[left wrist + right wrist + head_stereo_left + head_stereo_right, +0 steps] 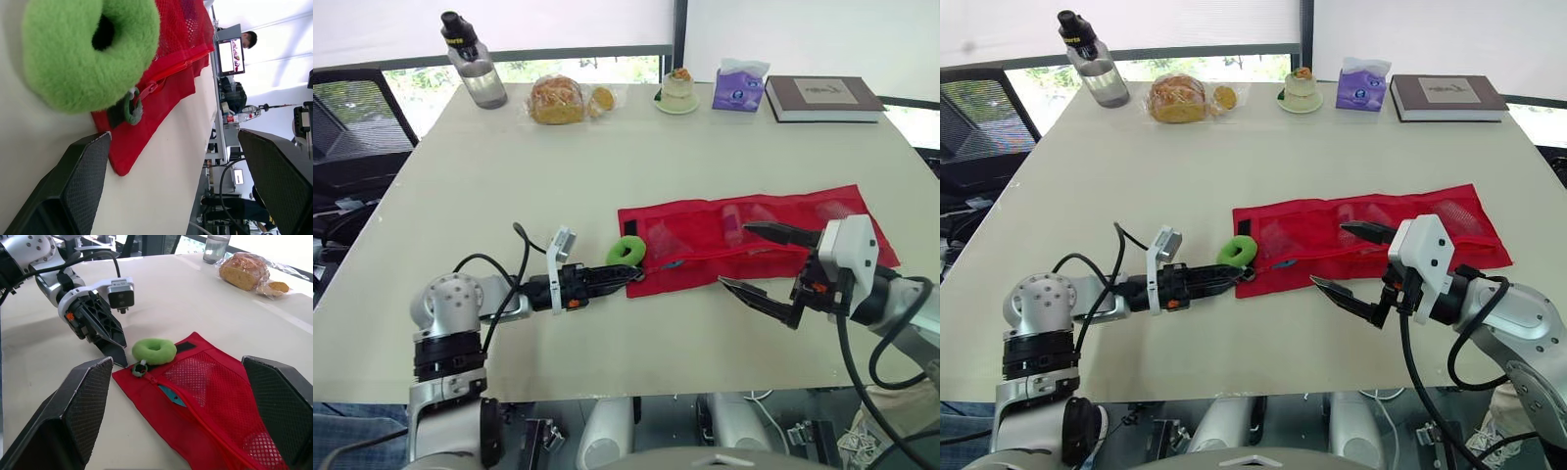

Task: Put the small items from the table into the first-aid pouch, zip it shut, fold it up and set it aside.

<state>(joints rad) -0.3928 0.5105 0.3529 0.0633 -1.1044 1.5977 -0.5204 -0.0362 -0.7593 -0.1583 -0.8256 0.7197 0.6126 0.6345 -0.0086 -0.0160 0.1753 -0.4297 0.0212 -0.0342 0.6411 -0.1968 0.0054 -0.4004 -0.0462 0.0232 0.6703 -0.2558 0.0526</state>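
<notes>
On the near half of the tabletop (558, 186), right of centre, the red first-aid pouch (690, 240) lies unfolded and flat. Its long axis runs left to right across the robot's front, with the right end angled slightly away. It is red fabric with mesh panels, and pink items (732, 220) show faintly through the mesh. A red zipper runs lengthwise along the near side. Its small green ring pull (131, 105) sits at the left end, and something teal (171, 395) peeks out along the zipper line.

A fuzzy green ring (626, 251), doughnut-shaped, rests against the pouch's left end, just beside the pull. The left tool (628, 277) lies low at that same corner, pointing right. Its fingers are spread and grip nothing, and the pouch corner sits just ahead of them. The right tool (736, 255) hangs over the pouch's near edge toward the right, its black fingers wide apart and empty.

Well apart along the far edge stand a clear water bottle (470, 61), bagged bread (558, 98), a small cake on a plate (677, 91), a purple tissue pack (739, 86) and a hardback book (822, 98).
</notes>
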